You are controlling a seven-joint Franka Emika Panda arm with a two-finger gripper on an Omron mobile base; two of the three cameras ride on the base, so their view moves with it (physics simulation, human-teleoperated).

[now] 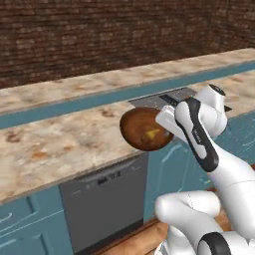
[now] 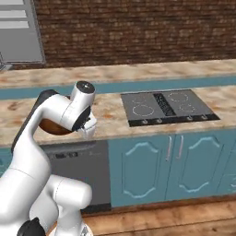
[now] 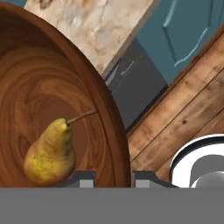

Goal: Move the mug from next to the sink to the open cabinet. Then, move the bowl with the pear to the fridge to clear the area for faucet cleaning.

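Note:
My gripper (image 3: 114, 178) is shut on the rim of the dark-brown wooden bowl (image 3: 39, 100), one fingertip inside the rim and one outside. The yellowish pear (image 3: 49, 152) lies in the bowl near the fingers, its stem pointing away. In the left base view the bowl (image 1: 141, 128) hangs tilted over the counter's front edge, with the pear (image 1: 152, 134) in its lower part and the gripper (image 1: 167, 124) at its right rim. From the right base view, the arm hides most of the bowl (image 2: 51, 127), and the gripper (image 2: 87, 129) points down beside it.
A black cooktop (image 2: 168, 107) is set into the marbled counter (image 1: 60, 139) to the right of the bowl. Below the bowl is a grey dishwasher front (image 1: 104, 199), with teal base cabinets (image 2: 152, 166) beside it. A brick wall backs the counter. A grey framed panel (image 2: 18, 32) is at upper left.

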